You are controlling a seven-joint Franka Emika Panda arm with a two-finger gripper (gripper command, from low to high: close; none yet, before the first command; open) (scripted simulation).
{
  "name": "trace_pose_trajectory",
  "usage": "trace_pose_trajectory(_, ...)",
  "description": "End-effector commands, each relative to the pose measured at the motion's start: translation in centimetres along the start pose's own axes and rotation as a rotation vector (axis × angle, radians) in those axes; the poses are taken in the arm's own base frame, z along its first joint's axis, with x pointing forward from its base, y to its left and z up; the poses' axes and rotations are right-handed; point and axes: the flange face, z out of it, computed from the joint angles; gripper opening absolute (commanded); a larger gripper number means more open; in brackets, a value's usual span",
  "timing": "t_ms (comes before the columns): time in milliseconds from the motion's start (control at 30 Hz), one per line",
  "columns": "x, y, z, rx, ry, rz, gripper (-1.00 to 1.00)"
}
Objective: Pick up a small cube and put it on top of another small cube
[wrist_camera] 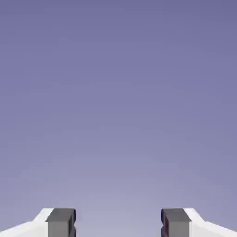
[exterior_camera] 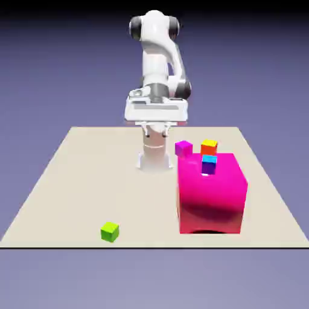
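Lime green marks the small cube (exterior_camera: 110,232), lying near the table's (exterior_camera: 84,193) front edge on the exterior view's left, well apart from the big magenta block (exterior_camera: 211,196) on the right. A blue cube (exterior_camera: 209,165), an orange cube (exterior_camera: 209,148) and a small magenta cube (exterior_camera: 183,149) show at the block's top and far side, none bearing readable writing. The gripper (wrist_camera: 118,223) is released, fingertips (wrist_camera: 61,223) spread with only blue-violet backdrop between them.

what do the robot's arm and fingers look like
A glossy white arm with rounded segments and dark grey-black joint sections, ending in a wide white hand. Two white-sided fingers have small, blocky grey tips.
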Motion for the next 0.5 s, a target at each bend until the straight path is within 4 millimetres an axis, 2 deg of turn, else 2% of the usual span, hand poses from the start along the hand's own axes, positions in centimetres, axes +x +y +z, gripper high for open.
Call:
trace_pose_trajectory(0,0.3,0.2,1.1,-0.027,-0.022,-0.045,0.0)
trace_pose_trajectory(233,1.7,2.4,8.8,-0.193,-0.208,-0.356,0.0)
trace_pose_trajectory(467,2.1,6.6,16.7,-0.314,-0.443,-0.655,0.0)
